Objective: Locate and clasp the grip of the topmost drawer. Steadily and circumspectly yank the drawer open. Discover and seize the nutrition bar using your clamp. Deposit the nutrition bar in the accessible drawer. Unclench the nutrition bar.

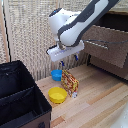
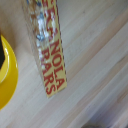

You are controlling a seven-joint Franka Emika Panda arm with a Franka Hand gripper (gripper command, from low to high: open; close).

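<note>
While the clamp [image 1: 68, 61] hovers above the nutrition bar [image 1: 70, 82] (upright), fingers apart; topmost drawer [image 1: 106, 47] open

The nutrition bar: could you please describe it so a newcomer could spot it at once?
On the light wooden table, below the clamp, two bowls sit near a black fabric box. The nutrition bar stands upright beside them, a flat orange-red and yellow printed packet, unlike the round blue bowl and yellow bowl.

orange-red and yellow nutrition bar [image 1: 70, 82], yellow bowl [image 1: 57, 95].
</note>
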